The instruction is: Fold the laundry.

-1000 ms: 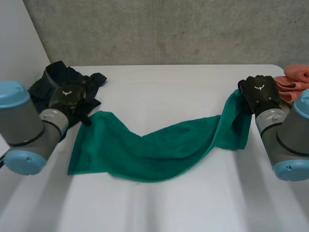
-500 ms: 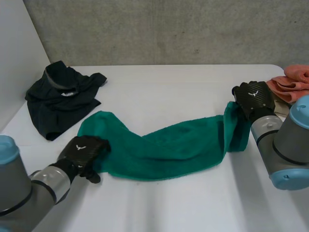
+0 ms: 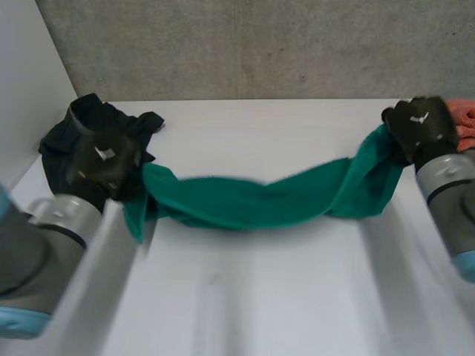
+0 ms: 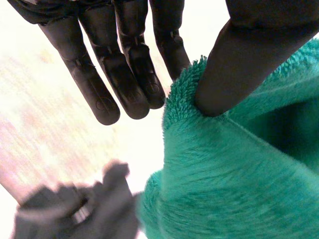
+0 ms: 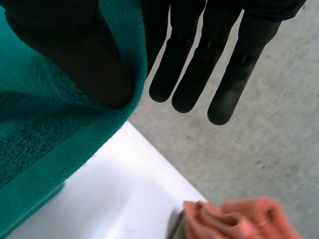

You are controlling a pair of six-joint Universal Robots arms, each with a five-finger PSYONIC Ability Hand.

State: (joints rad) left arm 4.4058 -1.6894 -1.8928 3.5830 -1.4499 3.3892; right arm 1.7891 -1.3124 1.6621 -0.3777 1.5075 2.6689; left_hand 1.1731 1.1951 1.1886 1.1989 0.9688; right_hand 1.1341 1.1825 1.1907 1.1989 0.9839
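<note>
— Setting?
— White worktop, grey concrete wall behind it. Black garment heaped at the far corner on my left. Orange cloth at the edge on my right.

— The laundry?
— Green towel, bunched lengthwise, strung between my two hands across the middle of the worktop and sagging at its centre. Cannot tell whether the sag touches the surface.

— Left hand?
— Left hand just in front of the black garment. Wrist view: thumb presses the towel's end edge against my straight fingers, a pinch.

— Right hand?
— Right hand raised beside the orange cloth. Towel's other end is clamped between the thumb and straight fingers, with cloth hanging below the palm.
</note>
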